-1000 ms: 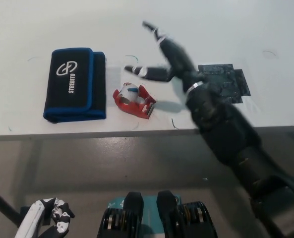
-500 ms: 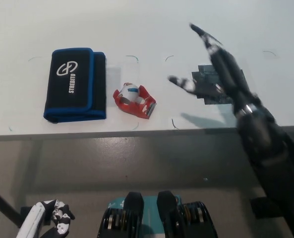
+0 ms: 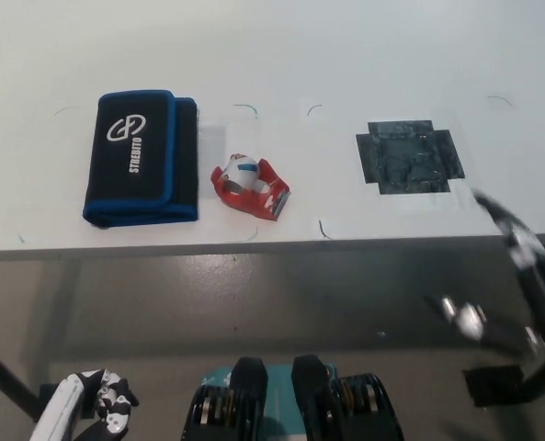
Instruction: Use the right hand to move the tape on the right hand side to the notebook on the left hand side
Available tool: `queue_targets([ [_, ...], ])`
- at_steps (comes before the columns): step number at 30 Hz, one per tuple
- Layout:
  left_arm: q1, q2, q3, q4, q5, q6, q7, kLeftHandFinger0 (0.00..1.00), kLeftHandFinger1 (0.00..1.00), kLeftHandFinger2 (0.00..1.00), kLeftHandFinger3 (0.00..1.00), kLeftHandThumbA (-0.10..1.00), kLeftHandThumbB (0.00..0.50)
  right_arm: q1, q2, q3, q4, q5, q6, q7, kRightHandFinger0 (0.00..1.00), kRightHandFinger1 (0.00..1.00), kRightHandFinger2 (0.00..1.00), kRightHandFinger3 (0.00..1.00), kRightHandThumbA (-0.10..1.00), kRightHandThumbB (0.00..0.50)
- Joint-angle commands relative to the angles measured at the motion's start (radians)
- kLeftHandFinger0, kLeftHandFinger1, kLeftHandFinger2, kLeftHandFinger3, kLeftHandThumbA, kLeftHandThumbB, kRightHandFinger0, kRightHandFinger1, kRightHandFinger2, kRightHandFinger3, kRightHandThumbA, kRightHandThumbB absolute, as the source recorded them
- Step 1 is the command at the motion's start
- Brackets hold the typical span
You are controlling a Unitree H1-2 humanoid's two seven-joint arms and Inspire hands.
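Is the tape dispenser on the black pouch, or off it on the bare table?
Off it. The red tape dispenser sits on the white table just right of the pouch, with a gap between them.

The right robot hand [image 3: 520,276] is smeared by motion blur and cut off by the right edge, so its grip cannot be read. The left robot hand [image 3: 96,404] is cropped by the bottom edge.

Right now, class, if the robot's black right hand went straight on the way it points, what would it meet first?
Likely the dark patch on the table. The right hand is blurred and points up-left from beyond the table's front edge, so depth is uncertain. The tape lies off that line.
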Motion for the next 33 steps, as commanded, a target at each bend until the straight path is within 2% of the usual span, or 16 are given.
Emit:
queue_targets([
  [1,-0.009,0.021,0.003,-0.011,-0.003,-0.03,-0.009,0.22,0.15,0.17,0.33,0.07,0.081,0.079,-0.018,-0.013,-0.039,-0.057,-0.075,-0.012,1.0,1.0,1.0,1.0,0.96,0.357],
  [4,-0.023,0.014,0.0,-0.015,0.004,-0.012,-0.006,0.21,0.14,0.17,0.33,0.06,0.085,0.11,-0.009,-0.02,0.04,-0.043,-0.113,-0.038,1.0,1.0,1.0,1.0,0.91,0.328],
  [7,-0.023,0.017,0.002,-0.017,0.002,-0.017,-0.006,0.2,0.14,0.17,0.33,0.04,0.079,0.108,0.005,-0.028,0.109,-0.036,-0.1,-0.041,1.0,1.0,1.0,1.0,0.93,0.317],
  [8,-0.017,0.015,0.006,-0.019,-0.008,-0.019,-0.006,0.21,0.14,0.17,0.33,0.04,0.084,0.099,0.008,-0.027,0.155,0.001,-0.105,-0.026,1.0,1.0,1.0,1.0,0.92,0.295],
  [16,-0.01,0.018,0.011,-0.023,-0.003,-0.019,-0.002,0.23,0.16,0.19,0.34,0.07,0.084,0.076,0.016,-0.014,0.243,-0.038,-0.13,-0.031,1.0,1.0,1.0,1.0,0.9,0.227],
  [19,-0.006,0.022,0.014,-0.022,-0.008,-0.023,-0.005,0.22,0.16,0.19,0.34,0.07,0.085,0.074,0.021,-0.011,0.245,-0.041,-0.127,-0.029,1.0,1.0,1.0,1.0,0.9,0.235],
  [20,-0.007,0.023,0.013,-0.014,-0.006,-0.04,-0.005,0.23,0.16,0.19,0.34,0.06,0.085,0.074,0.022,-0.012,0.242,-0.038,-0.12,-0.026,1.0,1.0,1.0,1.0,0.91,0.254],
  [22,-0.007,0.022,0.014,-0.017,-0.005,-0.032,-0.004,0.23,0.16,0.19,0.34,0.06,0.091,0.073,0.022,-0.011,0.245,-0.04,-0.121,-0.025,1.0,1.0,1.0,1.0,0.9,0.245],
  [23,-0.008,0.022,0.012,-0.018,-0.001,-0.031,-0.004,0.23,0.15,0.19,0.34,0.06,0.091,0.074,0.021,-0.011,0.242,-0.04,-0.118,-0.022,1.0,1.0,1.0,1.0,0.91,0.261],
  [25,-0.011,0.024,0.007,-0.013,0.008,-0.043,-0.004,0.25,0.16,0.19,0.34,0.1,0.09,0.069,0.011,-0.008,0.242,-0.058,-0.129,-0.027,1.0,1.0,1.0,1.0,0.91,0.254],
  [28,-0.008,0.021,0.009,-0.021,0.003,-0.029,-0.004,0.28,0.16,0.18,0.34,0.1,0.104,0.07,0.011,-0.008,0.232,-0.061,-0.115,-0.019,1.0,1.0,1.0,1.0,0.91,0.264],
  [29,-0.009,0.02,0.009,-0.019,0.0,-0.031,-0.005,0.28,0.16,0.18,0.34,0.07,0.104,0.07,0.013,-0.008,0.227,-0.06,-0.113,-0.017,1.0,1.0,1.0,1.0,0.9,0.272],
  [33,-0.005,0.024,0.008,-0.022,0.006,-0.034,-0.006,0.29,0.16,0.17,0.35,0.06,0.101,0.072,0.012,-0.005,0.224,-0.056,-0.116,-0.009,1.0,1.0,1.0,1.0,0.89,0.277],
])
